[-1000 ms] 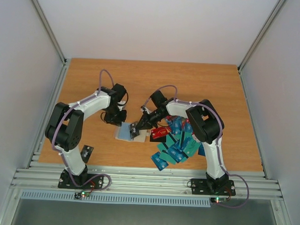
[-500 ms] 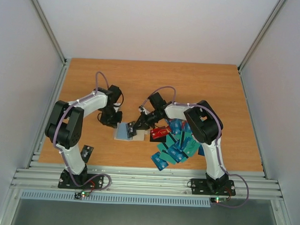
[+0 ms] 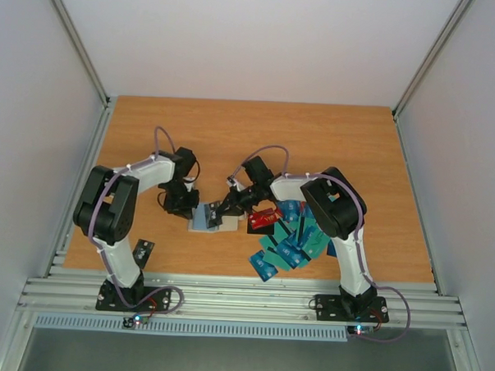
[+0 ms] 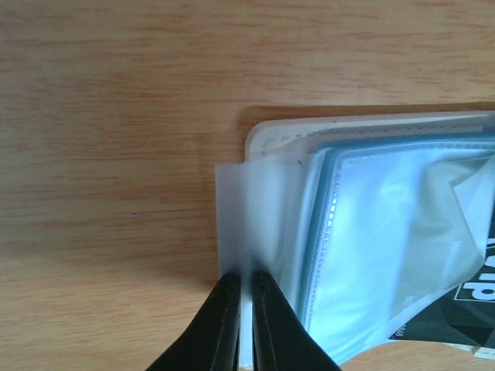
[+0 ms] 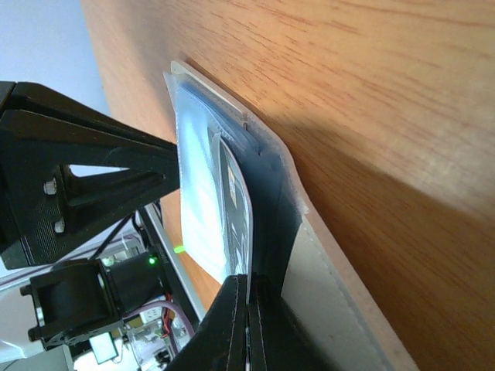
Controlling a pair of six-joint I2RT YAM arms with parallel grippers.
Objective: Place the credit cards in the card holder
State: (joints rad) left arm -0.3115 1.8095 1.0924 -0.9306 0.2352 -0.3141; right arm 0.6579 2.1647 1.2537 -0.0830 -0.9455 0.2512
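**A:** Where is the work laid out?

**B:** On the table [image 3: 258, 132]. The loose credit cards [image 3: 288, 241] are heaped in front of the right arm. The card holder [image 3: 205, 221] lies opened flat just left of that heap, between the two grippers.

**A:** How are the jaws set?

**B:** The left gripper [image 4: 242, 284] is pinched shut on the free edge of a clear sleeve [image 4: 240, 216], which is lifted off the holder's cream cover. The right gripper [image 5: 246, 287] is closed too. A black card [image 4: 472, 308] appears to be nipped between its fingers, though the contact is seen only edge-on from the right wrist. The card's far end is already lying among the sleeves.

**A:** What should be minded for the insertion?

**B:** The sleeve mouth should be held up and taut by the left side, without being dragged, since the holder is light and could be slid across the wood. The card should be fed flat and square along the pocket's length, not at a tilt, so that no corner is caught on the stitched border. It should be released only once most of it is covered. The neighbouring sleeves should be watched, lest the card be slipped between two pockets instead of into one.
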